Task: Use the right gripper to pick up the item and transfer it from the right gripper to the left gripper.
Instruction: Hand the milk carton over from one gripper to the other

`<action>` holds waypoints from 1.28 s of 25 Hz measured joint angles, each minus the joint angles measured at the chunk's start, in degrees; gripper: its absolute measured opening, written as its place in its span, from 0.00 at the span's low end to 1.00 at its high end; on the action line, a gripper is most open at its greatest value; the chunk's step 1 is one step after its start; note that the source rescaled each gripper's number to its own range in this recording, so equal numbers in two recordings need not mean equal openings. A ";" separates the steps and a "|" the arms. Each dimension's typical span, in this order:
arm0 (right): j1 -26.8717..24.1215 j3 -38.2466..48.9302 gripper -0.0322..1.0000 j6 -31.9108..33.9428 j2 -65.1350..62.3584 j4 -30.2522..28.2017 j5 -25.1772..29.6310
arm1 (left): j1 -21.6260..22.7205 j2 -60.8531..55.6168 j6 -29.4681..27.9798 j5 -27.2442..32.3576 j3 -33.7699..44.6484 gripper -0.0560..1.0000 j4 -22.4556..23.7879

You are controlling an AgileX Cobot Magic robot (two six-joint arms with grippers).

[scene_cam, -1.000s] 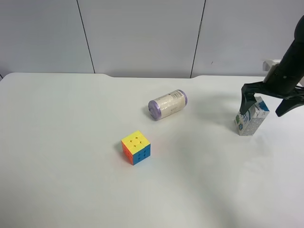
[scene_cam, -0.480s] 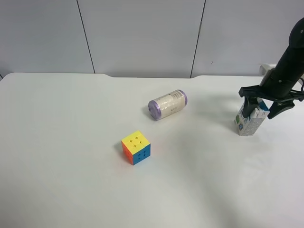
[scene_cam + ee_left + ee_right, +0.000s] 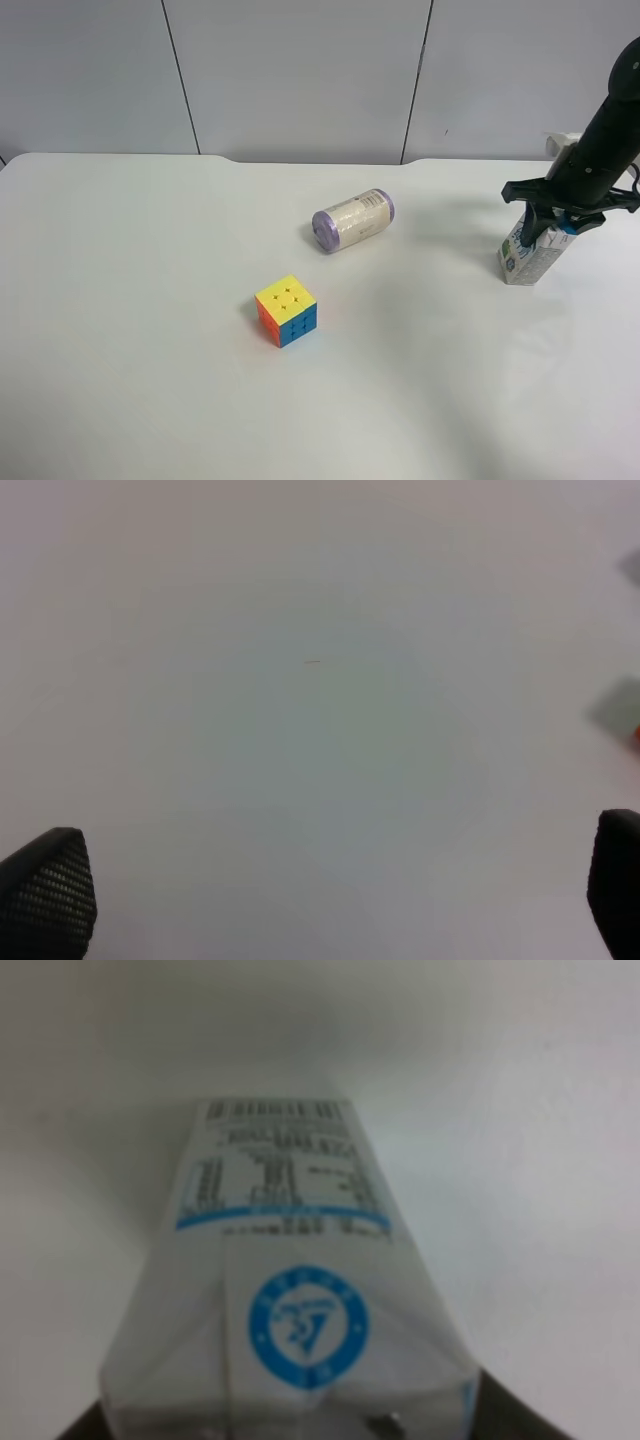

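Observation:
A small white and blue milk carton stands on the white table at the exterior high view's right side. The arm at that view's right is my right arm. Its gripper is shut on the carton's top from above. The right wrist view shows the carton close up, filling the space between the jaws, with a round blue logo and a barcode. My left gripper is open and empty over bare table, with its fingertips far apart. The exterior high view does not show it.
A cube puzzle with yellow, orange and blue faces sits near the table's middle. A cream roll with purple ends lies on its side between the cube and the carton. A grey panelled wall stands behind the table.
My right gripper's jaws, wide open around the carton one second ago, have shut on its top. The carton has shifted slightly. The cube and the roll have not moved.

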 joint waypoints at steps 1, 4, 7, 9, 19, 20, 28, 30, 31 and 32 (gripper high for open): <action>0.00 -0.23 0.03 0.00 0.00 0.14 0.22 | 0.00 0.00 0.00 0.00 0.00 1.00 0.00; 0.00 -1.45 0.03 0.00 -0.86 0.95 2.40 | 0.00 0.00 0.00 0.00 0.00 1.00 0.00; 0.00 -2.43 0.03 0.00 -2.64 1.52 4.02 | 0.00 0.00 0.00 0.00 0.00 1.00 0.00; 0.00 -3.12 0.03 0.00 -4.97 1.82 5.04 | 0.00 0.00 0.00 0.00 0.00 1.00 0.00; 3.48 -3.38 0.03 -1.11 -19.19 3.42 11.34 | -0.07 0.00 -0.05 0.00 0.00 1.00 -0.06; 4.28 -3.38 0.03 -1.33 -20.37 3.42 11.89 | -0.07 0.00 -0.05 0.00 0.00 1.00 -0.06; 16.14 -3.38 0.03 -3.68 -25.25 3.78 13.99 | 0.00 0.00 -0.05 0.00 0.00 1.00 -0.06; 19.77 -3.38 0.03 -4.59 -25.25 3.83 14.06 | 0.00 0.00 -0.05 0.00 0.00 1.00 -0.06; 21.22 -3.38 0.03 -5.08 -25.25 3.83 14.00 | 0.00 0.00 -0.05 0.00 0.00 1.00 -0.06; 22.90 -3.38 0.03 -5.83 -25.25 3.83 13.84 | 0.00 0.00 -0.05 0.00 0.00 1.00 -0.06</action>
